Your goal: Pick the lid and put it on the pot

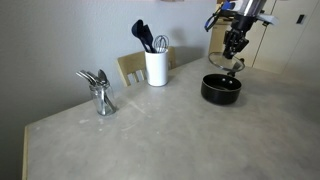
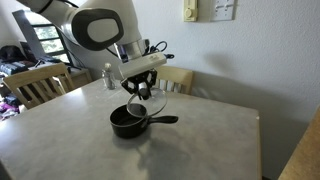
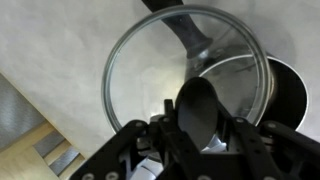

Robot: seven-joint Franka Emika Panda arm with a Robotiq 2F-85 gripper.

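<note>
My gripper (image 1: 234, 55) is shut on the dark knob (image 3: 200, 112) of the clear glass lid (image 3: 150, 70) and holds it tilted just above the pot. The lid also shows in both exterior views (image 1: 232, 66) (image 2: 146, 96), hanging under the fingers. The pot, a small black saucepan (image 1: 221, 90), sits on the table at the far side; in an exterior view (image 2: 127, 121) its long handle (image 2: 163, 119) points sideways. In the wrist view the pot's rim (image 3: 285, 90) and handle (image 3: 190, 35) show through and beside the glass.
A white utensil holder (image 1: 156, 67) with black utensils stands near the wall. A glass jar with cutlery (image 1: 101, 97) stands on the grey table (image 1: 160, 140). A wooden chair (image 2: 35, 85) sits at the table's edge; another chair back (image 1: 130, 66) is behind the holder.
</note>
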